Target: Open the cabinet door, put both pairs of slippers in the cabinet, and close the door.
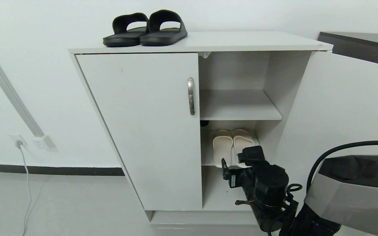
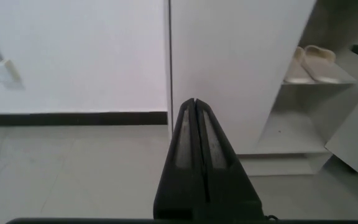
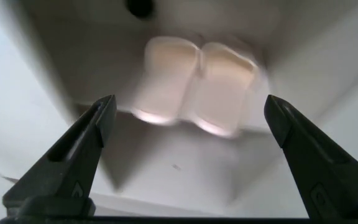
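Observation:
A pair of black slippers (image 1: 144,29) sits on top of the white cabinet (image 1: 241,41), at its left end. The cabinet's left door (image 1: 143,131) is closed, and its right door (image 1: 340,108) is swung wide open. Inside, a pair of cream slippers (image 1: 233,144) (image 3: 166,81) (image 2: 312,59) lies side by side on the lower shelf. My right gripper (image 1: 236,162) (image 3: 190,109) is open just in front of that shelf with nothing between its fingers. My left gripper (image 2: 194,102) is shut and empty, well above the floor, pointing at the cabinet's left side.
The closed door carries a metal handle (image 1: 191,96). The upper shelf (image 1: 238,108) and the bottom compartment (image 1: 218,193) are bare. A wall socket with a cable (image 1: 20,142) is at the left. Open tiled floor (image 1: 61,203) lies left of the cabinet.

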Robot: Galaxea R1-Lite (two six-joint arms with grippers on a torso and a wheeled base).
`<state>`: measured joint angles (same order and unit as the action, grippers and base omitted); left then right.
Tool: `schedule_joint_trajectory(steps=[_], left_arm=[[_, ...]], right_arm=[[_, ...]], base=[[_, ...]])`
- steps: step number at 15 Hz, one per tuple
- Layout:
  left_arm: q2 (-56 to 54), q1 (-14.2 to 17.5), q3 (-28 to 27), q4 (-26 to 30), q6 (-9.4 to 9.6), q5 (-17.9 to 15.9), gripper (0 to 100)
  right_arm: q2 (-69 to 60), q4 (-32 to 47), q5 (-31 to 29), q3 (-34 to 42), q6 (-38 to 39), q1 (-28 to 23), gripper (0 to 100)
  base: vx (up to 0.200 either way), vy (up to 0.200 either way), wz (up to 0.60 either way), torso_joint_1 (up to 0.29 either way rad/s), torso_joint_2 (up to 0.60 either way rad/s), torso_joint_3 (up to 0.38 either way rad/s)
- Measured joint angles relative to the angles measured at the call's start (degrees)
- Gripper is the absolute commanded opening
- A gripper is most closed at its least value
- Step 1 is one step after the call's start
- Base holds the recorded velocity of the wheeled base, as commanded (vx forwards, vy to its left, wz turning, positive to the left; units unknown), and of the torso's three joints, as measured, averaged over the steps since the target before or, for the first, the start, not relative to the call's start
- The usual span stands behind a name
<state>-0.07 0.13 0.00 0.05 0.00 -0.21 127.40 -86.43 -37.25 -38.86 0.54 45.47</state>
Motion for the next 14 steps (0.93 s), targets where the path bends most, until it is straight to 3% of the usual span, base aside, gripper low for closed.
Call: schedule_joint_trajectory(steps=[13,14], left_arm=[[0.0,0.0,0.0,0.0,-0.07,0.0,0],[0.0,0.0,0.0,0.0,-0.07,0.1,0]], right_arm=[[0.2,-0.6,0.0,0.1,-0.5,-0.2,100],[0.2,-0.7,0.0,0.1,-0.5,-0.2,100]], base=[[0.000,0.200,0.00,0.003,0.00,0.004],[0.000,0.000,0.00,0.000,0.00,0.000]])
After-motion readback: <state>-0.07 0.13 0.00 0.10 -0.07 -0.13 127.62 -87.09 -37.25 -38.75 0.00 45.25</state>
